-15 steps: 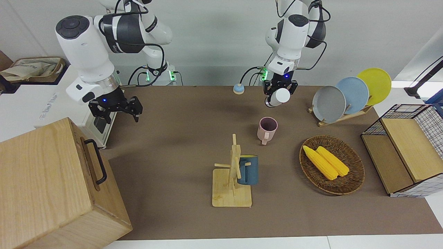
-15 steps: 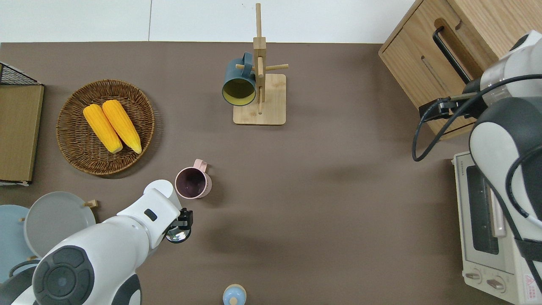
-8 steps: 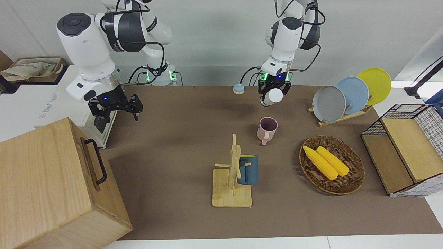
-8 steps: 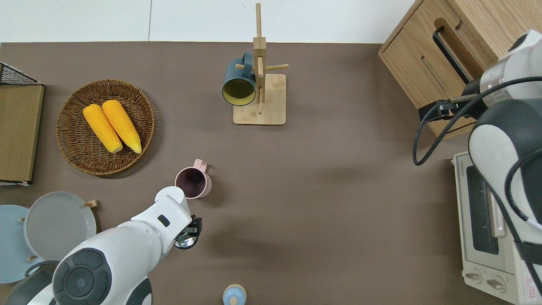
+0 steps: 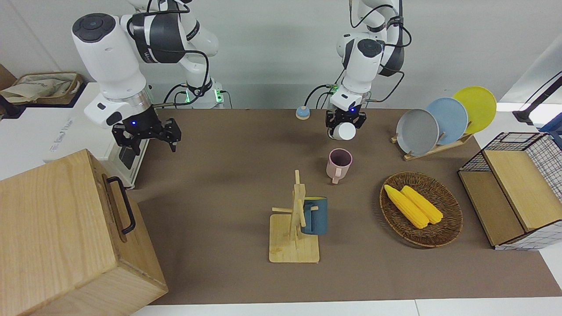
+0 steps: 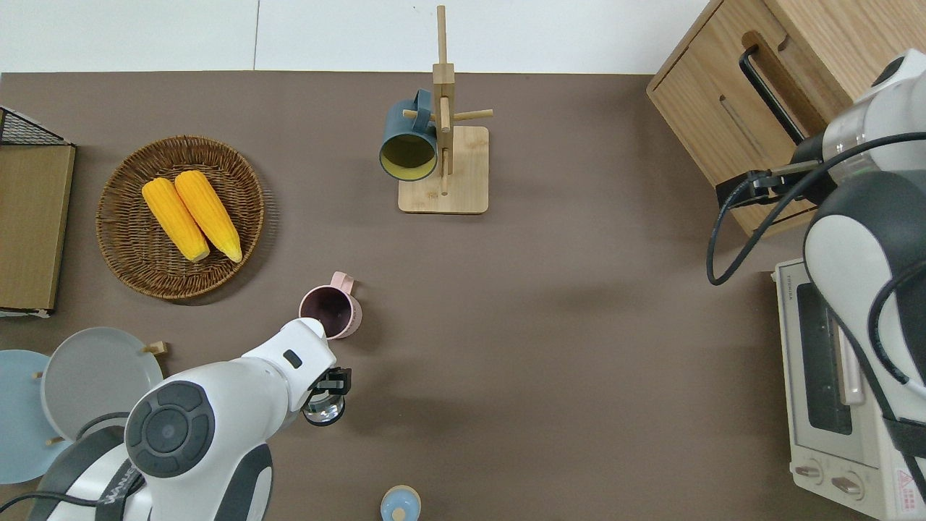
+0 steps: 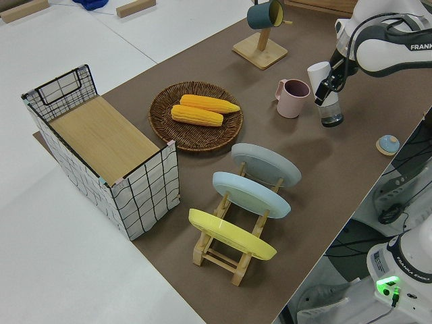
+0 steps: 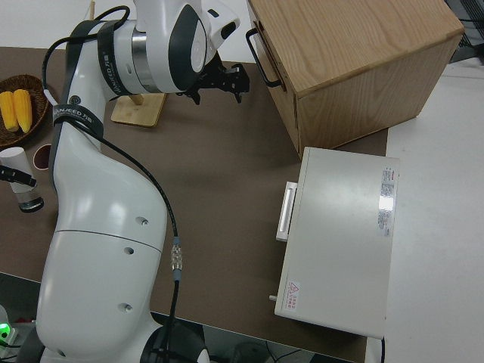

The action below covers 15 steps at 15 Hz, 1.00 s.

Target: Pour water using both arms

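Two arms at the table. L gripper pinches a clear bottle w/ white cap, held up over bare mat just nearer the robots than the pink mug; bottle looks roughly upright in the side view. Mug stands upright on the mat, handle pointing away from the robots. R gripper has fingers spread, holding nothing, toward the toaster oven end, beside the wooden box. Blue mug hangs on the wooden mug tree, farther from the robots. Wicker basket w/ two corn cobs sits toward the L arm's end, plate rack nearer the robots.
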Tool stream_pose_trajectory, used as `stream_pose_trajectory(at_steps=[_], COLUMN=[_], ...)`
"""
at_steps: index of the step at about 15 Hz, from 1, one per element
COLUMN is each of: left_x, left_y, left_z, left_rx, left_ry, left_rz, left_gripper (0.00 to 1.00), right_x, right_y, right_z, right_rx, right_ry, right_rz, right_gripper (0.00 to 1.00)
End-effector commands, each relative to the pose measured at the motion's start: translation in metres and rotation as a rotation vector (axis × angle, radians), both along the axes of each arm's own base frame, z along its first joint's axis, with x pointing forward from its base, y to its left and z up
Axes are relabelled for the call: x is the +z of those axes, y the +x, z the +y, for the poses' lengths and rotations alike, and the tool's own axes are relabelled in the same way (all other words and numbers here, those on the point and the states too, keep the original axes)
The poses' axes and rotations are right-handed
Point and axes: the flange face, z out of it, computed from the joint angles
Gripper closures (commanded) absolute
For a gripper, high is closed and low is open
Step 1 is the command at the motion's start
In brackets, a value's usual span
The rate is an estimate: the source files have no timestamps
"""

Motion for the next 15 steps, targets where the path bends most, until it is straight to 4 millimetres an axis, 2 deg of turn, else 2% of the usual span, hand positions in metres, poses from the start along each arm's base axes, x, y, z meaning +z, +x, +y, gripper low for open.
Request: stream_pose_trajectory(at_steps=[1,7,11,15], left_x=[0.008,0.017,0.016,0.013], left_y=[0.009,0.025,0.038,0.039], left_z=[-0.001,-0.007,-0.008,-0.005], left_rx=[0.002,-0.008,-0.015,-0.011], left_ry=[-0.015,-0.019,-0.01,-0.007], left_rz=[-0.006,0.063,0.151,0.183], left_gripper=[0.86,0.86,0.86,0.85], right_x=[0.011,0.024,0.025,0.029], right_y=[-0.006,-0.011,-0.012,-0.013], right_z=[0.002,0.003,0.003,0.003], right_rx=[0.019,0.019,0.019,0.019], right_ry=[0.01,0.01,0.009,0.008], right_rz=[-0.021,-0.04,-0.044,-0.05], right_gripper=[0.009,0.007,0.009,0.007])
